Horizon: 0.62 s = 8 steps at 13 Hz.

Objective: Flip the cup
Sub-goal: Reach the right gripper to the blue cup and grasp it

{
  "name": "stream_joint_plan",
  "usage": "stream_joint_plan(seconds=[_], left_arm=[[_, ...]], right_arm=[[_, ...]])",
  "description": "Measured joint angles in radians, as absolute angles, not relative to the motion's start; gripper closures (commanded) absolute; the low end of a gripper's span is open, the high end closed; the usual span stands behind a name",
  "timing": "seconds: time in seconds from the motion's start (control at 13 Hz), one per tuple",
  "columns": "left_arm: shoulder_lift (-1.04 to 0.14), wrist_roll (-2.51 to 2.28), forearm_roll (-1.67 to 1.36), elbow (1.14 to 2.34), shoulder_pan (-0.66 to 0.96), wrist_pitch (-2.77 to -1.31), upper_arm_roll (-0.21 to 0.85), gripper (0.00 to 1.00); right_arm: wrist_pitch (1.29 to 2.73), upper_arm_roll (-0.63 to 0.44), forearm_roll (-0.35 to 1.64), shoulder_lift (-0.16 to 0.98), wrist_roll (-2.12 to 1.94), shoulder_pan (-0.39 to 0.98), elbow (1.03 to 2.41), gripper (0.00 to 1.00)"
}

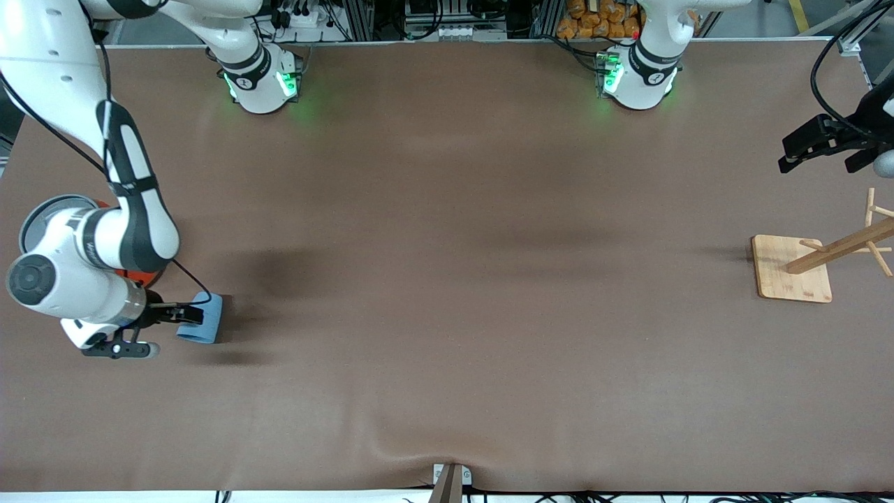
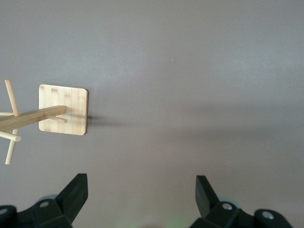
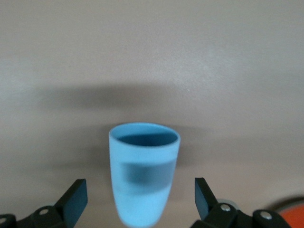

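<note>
The light-blue cup (image 1: 202, 319) lies on its side on the brown table near the right arm's end, its open mouth turned away from my right gripper. My right gripper (image 1: 178, 330) is above the cup. Its open fingers hang over the cup without touching it. In the right wrist view the cup (image 3: 142, 175) appears midway between the fingers of the right gripper (image 3: 141, 194). My left gripper (image 1: 814, 150) hangs open and empty over the left arm's end of the table, and it also shows in the left wrist view (image 2: 141, 190).
A large orange can (image 1: 143, 278) stands under the right arm beside the cup, mostly hidden, and its edge shows in the right wrist view (image 3: 289, 216). A wooden mug rack on a square base (image 1: 793, 276) stands below the left gripper and shows in the left wrist view (image 2: 63, 116).
</note>
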State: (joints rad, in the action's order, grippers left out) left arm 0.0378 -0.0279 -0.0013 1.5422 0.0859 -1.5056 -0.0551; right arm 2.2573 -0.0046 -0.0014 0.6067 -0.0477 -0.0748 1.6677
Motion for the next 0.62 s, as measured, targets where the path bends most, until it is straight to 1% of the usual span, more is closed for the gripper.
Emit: stream_joint_plan(seconds=[0.15,0.31,0.38,0.46,0.54,0.62], left_arm=[[0.038,-0.028,-0.001,1.542,0.086,-1.506,-0.055,0.0],[0.038,-0.028,-0.001,1.542,0.086,-1.506,-0.055,0.0],[0.038,-0.028,-0.001,1.542,0.086,-1.506,-0.055,0.0],[0.038,-0.028,-0.001,1.542,0.086,-1.506,-0.055,0.0],[0.038,-0.028,-0.001,1.542,0.086,-1.506,-0.055,0.0],[0.038,-0.028,-0.001,1.542,0.086,-1.506,-0.055,0.0]], right_arm=[[2.306,-0.006,-0.001,0.653,-0.048,-0.076,1.669,0.0],[2.322,-0.007,-0.001,0.684,-0.048,-0.077,1.67,0.0],[2.328,-0.007,-0.001,0.694,-0.048,-0.078,1.673,0.18],[2.337,-0.008,-0.001,0.698,-0.048,-0.078,1.68,0.49],[2.345,-0.008,-0.001,0.699,-0.047,-0.079,1.689,0.64],[2.35,-0.008,-0.001,0.696,-0.047,-0.081,1.694,0.67]])
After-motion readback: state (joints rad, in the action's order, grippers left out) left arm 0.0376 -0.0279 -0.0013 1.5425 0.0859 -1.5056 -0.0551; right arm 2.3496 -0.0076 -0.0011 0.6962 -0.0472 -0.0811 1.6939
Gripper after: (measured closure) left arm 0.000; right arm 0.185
